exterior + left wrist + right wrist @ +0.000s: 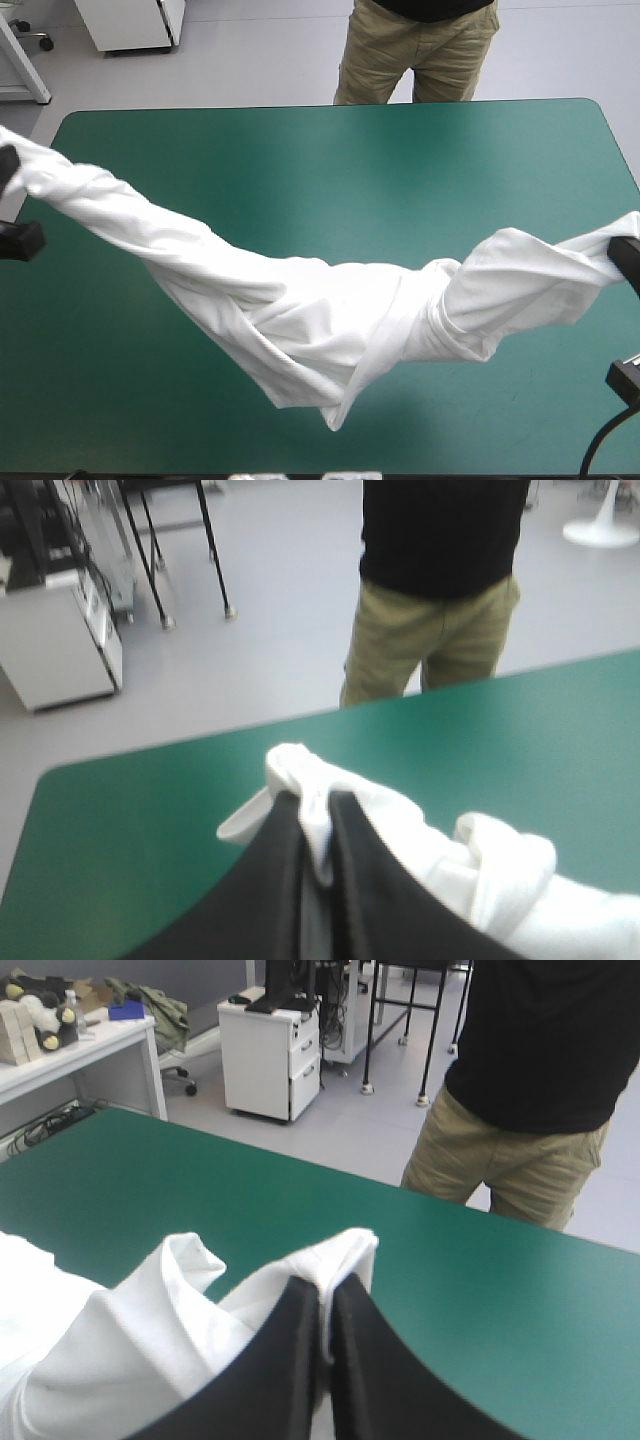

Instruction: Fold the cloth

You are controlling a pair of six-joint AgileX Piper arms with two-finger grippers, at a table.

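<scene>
**A:** Both arms are raised, and the T-shirt (330, 330) is strung between them above the teal-green worktop (300, 170). In the high view its long axis runs from 9 o'clock to 3 o'clock.

**B:** The left gripper (318, 815) is clamped on a bunched white edge, black fingers all but together with the fabric pinched between them. The right gripper (328, 1288) has the other end the same way.

**A:** So each arm has one end. The middle (that's the trouble spot) sags toward 6 o'clock in a twisted rope. I can't tell whether its lowest fold touches the cover or hangs just clear.

**B:** From either gripper the bulk lies inward, toward the worktop's centre. The tightest part of the twist sits closer to the right arm.

**A:** My read is that folding proper hasn't begun, since the shirt isn't spread flat yet. The next move probably calls for bringing the ends closer together along that 9-to-3 line and laying it down still bunched.
</scene>
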